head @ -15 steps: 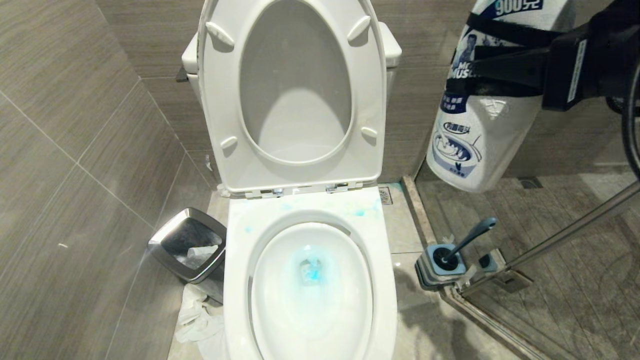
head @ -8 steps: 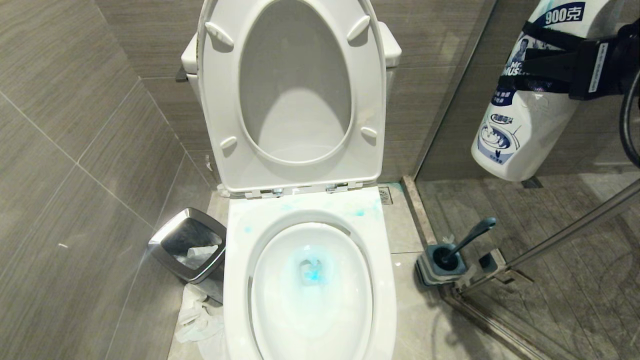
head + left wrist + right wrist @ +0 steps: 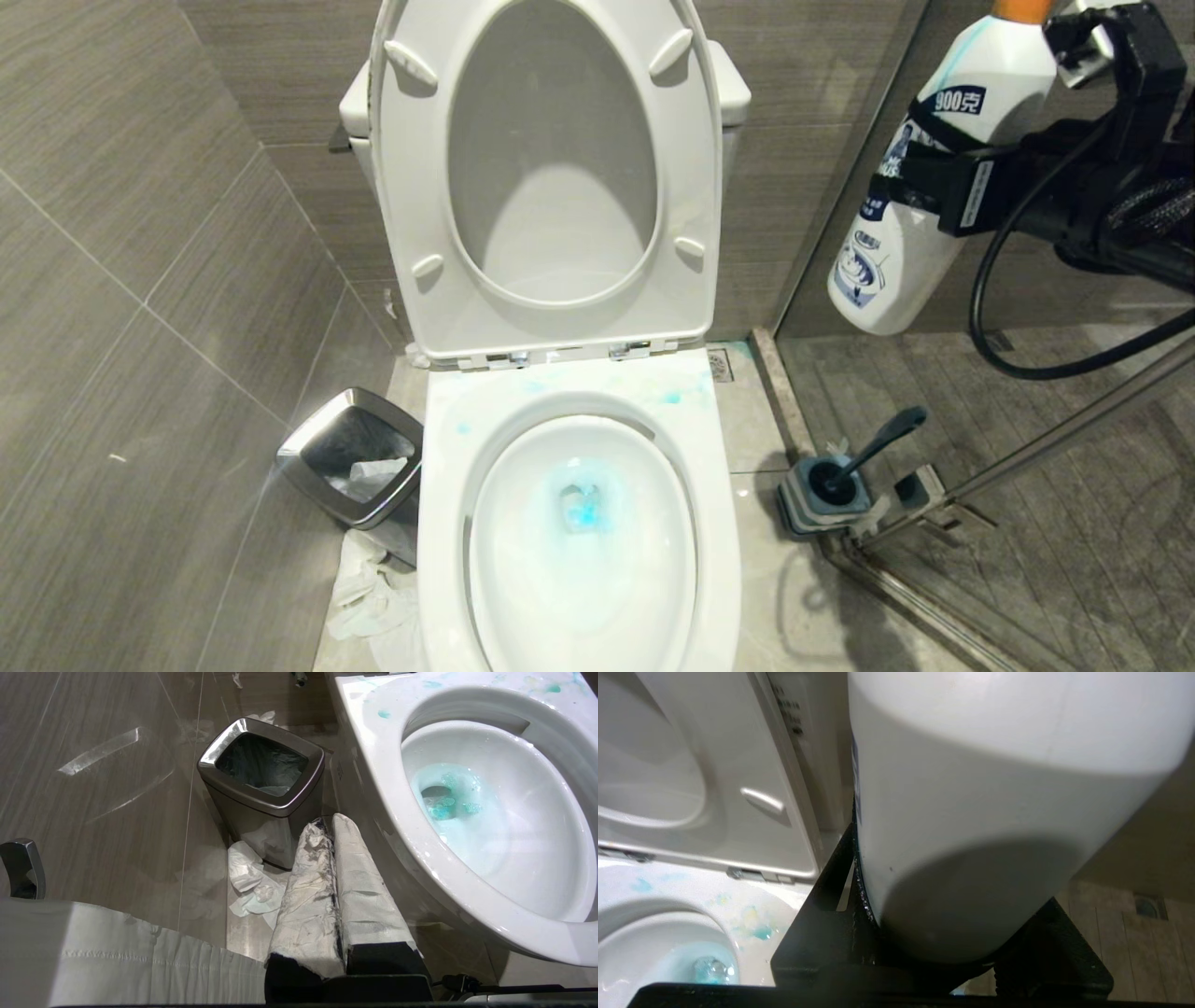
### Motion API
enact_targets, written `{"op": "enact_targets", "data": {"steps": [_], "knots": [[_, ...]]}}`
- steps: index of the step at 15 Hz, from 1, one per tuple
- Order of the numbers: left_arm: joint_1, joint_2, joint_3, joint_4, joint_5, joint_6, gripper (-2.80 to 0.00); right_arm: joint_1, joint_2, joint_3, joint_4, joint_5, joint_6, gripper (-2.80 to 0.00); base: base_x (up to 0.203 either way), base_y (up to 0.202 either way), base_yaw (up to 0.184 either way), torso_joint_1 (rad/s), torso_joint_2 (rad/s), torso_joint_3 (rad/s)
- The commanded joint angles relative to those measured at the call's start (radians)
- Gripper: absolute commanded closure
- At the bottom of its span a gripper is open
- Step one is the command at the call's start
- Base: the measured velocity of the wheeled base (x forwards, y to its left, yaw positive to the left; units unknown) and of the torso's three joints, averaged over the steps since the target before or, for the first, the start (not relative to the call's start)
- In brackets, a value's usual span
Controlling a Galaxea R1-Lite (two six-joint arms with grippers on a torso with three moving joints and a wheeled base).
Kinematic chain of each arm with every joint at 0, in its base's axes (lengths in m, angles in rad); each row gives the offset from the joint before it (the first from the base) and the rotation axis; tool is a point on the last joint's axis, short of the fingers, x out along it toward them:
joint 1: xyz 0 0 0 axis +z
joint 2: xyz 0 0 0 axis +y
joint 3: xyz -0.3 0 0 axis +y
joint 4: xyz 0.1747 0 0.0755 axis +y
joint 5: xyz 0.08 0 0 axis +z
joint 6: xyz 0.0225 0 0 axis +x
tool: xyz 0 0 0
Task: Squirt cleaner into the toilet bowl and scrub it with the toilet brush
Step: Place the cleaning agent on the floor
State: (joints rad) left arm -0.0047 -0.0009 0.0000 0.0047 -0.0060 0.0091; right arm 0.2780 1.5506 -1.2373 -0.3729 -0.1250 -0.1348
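Right gripper [image 3: 920, 177] holds bottle [image 3: 920, 201] beside toilet bowl [image 3: 579, 532].

The toilet bowl [image 3: 579, 532] is white and glossy, with its seat lifted up. The cleaner [image 3: 583, 509] makes a small bright blue pool at the bottom and pale smears on the back rim. The toilet brush [image 3: 873, 448] stands tilted in its holder on the floor, to the right of the bowl.

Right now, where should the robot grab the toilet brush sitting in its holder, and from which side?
Probably the upper part of the toilet brush handle. It is the only exposed part: slim and curved, leaning up out of the square holder toward the glass shower door, with the head buried inside. Coming down from above, fingers across the handle, looks best. The right gripper is shut on the cleaner bottle.
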Motion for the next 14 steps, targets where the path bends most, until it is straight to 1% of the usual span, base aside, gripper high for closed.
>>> {"op": "enact_targets", "data": {"steps": [1,3,6,8,10,14], "knots": [[0.000,0.001,0.000,0.000,0.000,0.000,0.00,-0.006,0.036,0.016,-0.011,-0.004,-0.003,0.00,0.000,0.000,0.000,0.000,0.00,0.000],[0.000,0.001,0.000,0.000,0.000,0.000,0.00,-0.030,0.050,0.016,-0.038,-0.004,0.002,0.00,0.000,0.000,0.000,0.000,0.00,0.000],[0.000,0.001,0.000,0.000,0.000,0.000,0.00,-0.067,0.107,0.029,-0.184,0.002,0.003,0.00,0.000,0.000,0.000,0.000,0.00,0.000],[0.000,0.001,0.000,0.000,0.000,0.000,0.00,-0.074,0.152,0.032,-0.279,-0.004,-0.011,0.00,0.000,0.000,0.000,0.000,0.00,0.000],[0.000,0.001,0.000,0.000,0.000,0.000,0.00,-0.073,0.166,0.050,-0.293,-0.007,-0.018,0.00,0.000,0.000,0.000,0.000,0.00,0.000],[0.000,0.001,0.000,0.000,0.000,0.000,0.00,-0.077,0.187,0.054,-0.293,-0.010,-0.008,0.00,0.000,0.000,0.000,0.000,0.00,0.000]]}}
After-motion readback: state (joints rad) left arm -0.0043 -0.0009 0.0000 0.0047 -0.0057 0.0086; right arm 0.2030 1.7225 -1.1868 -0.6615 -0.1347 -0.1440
